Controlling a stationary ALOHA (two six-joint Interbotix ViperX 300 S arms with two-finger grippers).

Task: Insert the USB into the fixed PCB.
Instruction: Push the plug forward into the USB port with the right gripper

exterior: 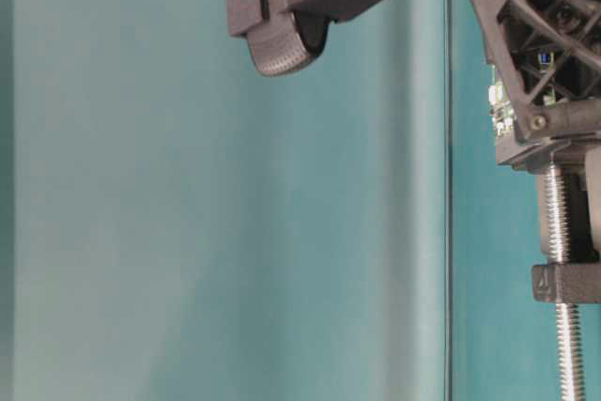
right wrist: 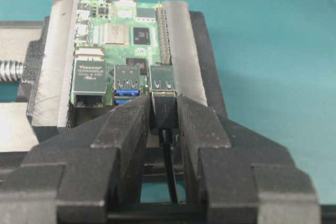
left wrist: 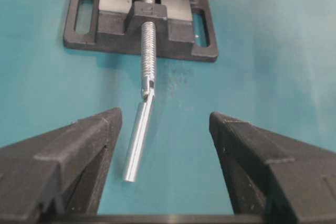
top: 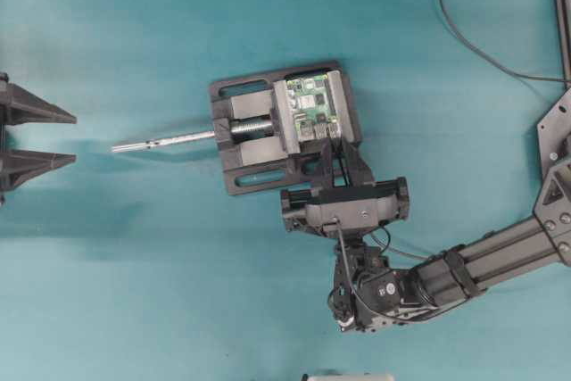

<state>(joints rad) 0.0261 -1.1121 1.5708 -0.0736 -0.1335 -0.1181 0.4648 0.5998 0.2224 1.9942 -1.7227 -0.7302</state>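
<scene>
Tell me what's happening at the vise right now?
The right gripper is shut on the USB, holding the plug at the rightmost port of the PCB; its tip seems to be at or in the port mouth, how deep I can't tell. The PCB sits clamped in the vise. The left gripper is open and idle, well back from the vise, facing its screw rod.

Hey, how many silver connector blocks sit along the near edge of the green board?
3: an Ethernet jack at left, a USB port stack in the middle with blue inserts, and another USB port stack at right, where the held plug meets it.
</scene>
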